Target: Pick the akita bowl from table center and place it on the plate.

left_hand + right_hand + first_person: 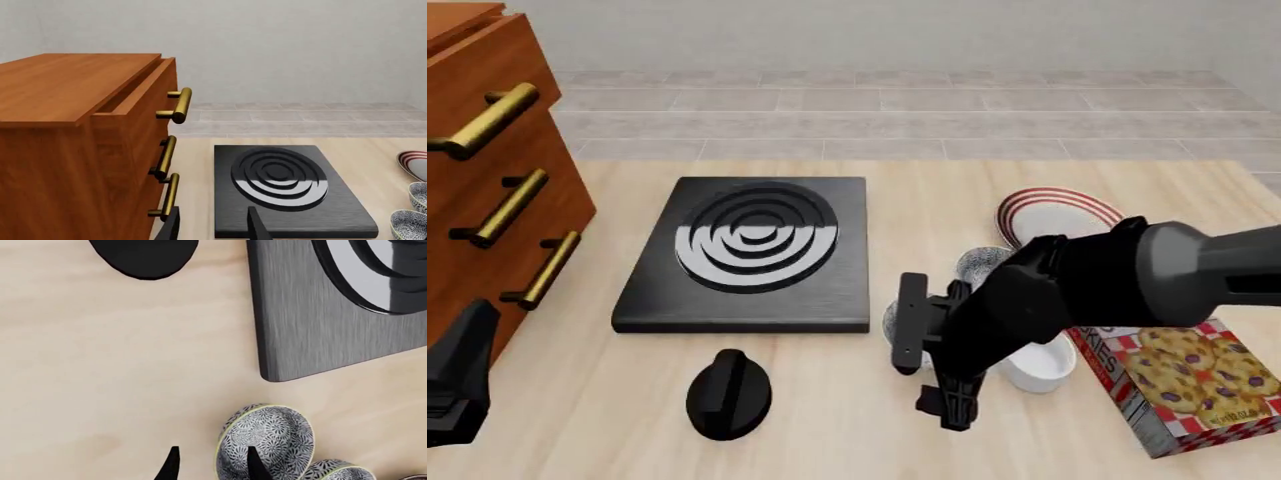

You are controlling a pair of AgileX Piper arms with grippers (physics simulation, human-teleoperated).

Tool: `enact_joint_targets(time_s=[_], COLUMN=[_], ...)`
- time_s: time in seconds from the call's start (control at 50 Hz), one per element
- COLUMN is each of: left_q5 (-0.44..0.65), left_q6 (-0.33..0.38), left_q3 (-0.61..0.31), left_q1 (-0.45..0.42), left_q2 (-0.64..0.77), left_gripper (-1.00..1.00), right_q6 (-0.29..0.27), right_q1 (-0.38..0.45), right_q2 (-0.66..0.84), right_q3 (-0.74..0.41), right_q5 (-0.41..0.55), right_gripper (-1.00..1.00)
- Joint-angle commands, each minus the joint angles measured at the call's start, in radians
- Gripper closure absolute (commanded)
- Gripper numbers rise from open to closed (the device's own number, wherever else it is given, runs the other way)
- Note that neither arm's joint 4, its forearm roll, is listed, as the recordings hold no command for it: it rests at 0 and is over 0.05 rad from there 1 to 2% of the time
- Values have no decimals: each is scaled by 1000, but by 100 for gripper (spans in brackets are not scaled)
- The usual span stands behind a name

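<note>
Two alike patterned bowls sit right of the hob. The akita bowl [267, 442] nearer the table's middle lies under my right gripper [212, 466], which is open: one finger hangs over the bowl's speckled inside, the other outside its rim. In the front view this bowl [889, 322] is mostly hidden behind the right gripper [910, 335]. The second bowl [981, 263] stands just behind it, toward the red-striped plate [1061, 213]. My left gripper [213, 227] is open and holds nothing, low at the front left [457, 385] beside the drawers.
A black hob slab [754, 255] with a ringed burner lies centre-left, a black knob [727, 392] in front of it. A wooden drawer cabinet [487, 190] stands at left. A white ramekin [1038, 367] and a cookie box [1188, 385] lie under the right arm.
</note>
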Motion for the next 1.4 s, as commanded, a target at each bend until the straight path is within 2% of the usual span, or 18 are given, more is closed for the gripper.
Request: enact_joint_targets(time_s=[0.02, 0.44, 0.64, 0.66, 0.78, 0.92, 0.96, 1.12, 1.18, 1.4], left_q5=[0, 0, 0, 0, 0, 0, 0, 0, 0, 0], left_q6=[0, 0, 0, 0, 0, 0, 0, 0, 0, 0], left_q3=[0, 0, 0, 0, 0, 0, 0, 0, 0, 0], left_q1=[0, 0, 0, 0, 0, 0, 0, 0, 0, 0], left_q2=[0, -1, 0, 0, -1, 0, 0, 0, 0, 0], left_gripper=[-100, -100, -100, -100, -100, -100, -100, -100, -100, -100], right_q6=[2, 26, 14, 15, 17, 59, 92, 101, 135, 101], right_q1=[-18, -21, -24, -23, -10, 40, 73, 69, 95, 77], right_q2=[12, 54, 35, 32, 11, -20, -27, -104, -124, -218], right_q3=[9, 29, 30, 28, 17, 14, 13, 2, -14, -48], right_q5=[-13, -50, -46, -42, -16, 24, 41, 102, 130, 224], right_gripper=[-100, -100, -100, 100, 100, 100, 100, 100, 100, 100])
